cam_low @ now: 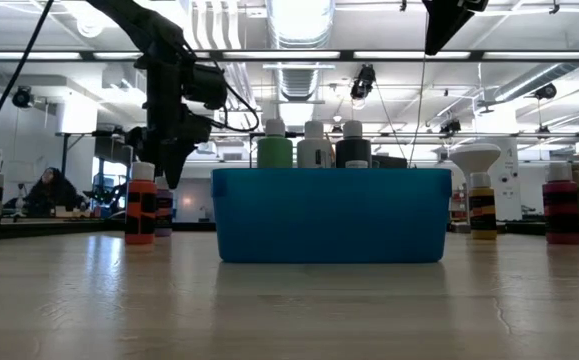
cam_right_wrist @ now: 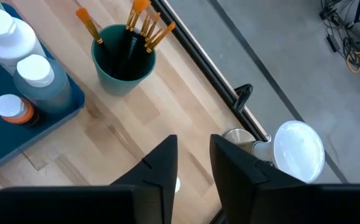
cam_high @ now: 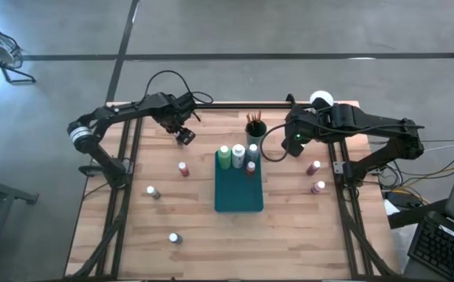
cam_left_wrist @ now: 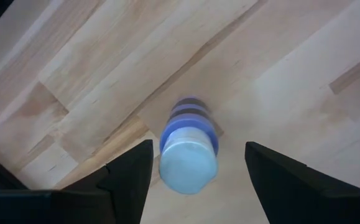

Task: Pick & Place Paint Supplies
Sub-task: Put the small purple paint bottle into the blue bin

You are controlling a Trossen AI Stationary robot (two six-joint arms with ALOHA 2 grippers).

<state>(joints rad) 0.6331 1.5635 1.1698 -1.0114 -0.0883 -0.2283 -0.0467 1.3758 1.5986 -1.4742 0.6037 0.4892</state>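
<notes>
The left gripper [cam_high: 184, 135] hangs over the far-left part of the wooden surface [cam_high: 289, 227], directly above a small blue paint bottle [cam_left_wrist: 188, 152] with a pale cap. In the left wrist view its jaws stand open, one dark finger [cam_left_wrist: 130, 174] on each side of the bottle, clear of it.

The right gripper [cam_high: 296, 143] is over the far-right part of the surface, between the teal brush cup [cam_high: 256, 129] and the white-domed object [cam_high: 321, 99] on its metal stand. Its jaws are nearly together with a narrow gap; whether they hold anything cannot be told. A small white shape shows partly beneath them in the right wrist view and cannot be identified.

The teal tray [cam_high: 238, 200] lies at the middle of the surface. At its far end stand a light-green bottle [cam_high: 224, 156], a white-capped pale bottle [cam_high: 237, 155], a grey bottle [cam_high: 253, 151] and a small red bottle [cam_high: 251, 167].

The brush cup stands just beyond the tray and holds several dark-handled brushes [cam_right_wrist: 143, 22], bristles up.

Loose white-capped bottles stand on the surface:
- left of the tray: a red bottle [cam_high: 183, 168], a brown bottle [cam_high: 153, 191] and, nearer the front edge, a dark bottle [cam_high: 175, 237];
- right of the tray: two dark-red bottles [cam_high: 314, 167] [cam_high: 318, 186], near each other.
</notes>
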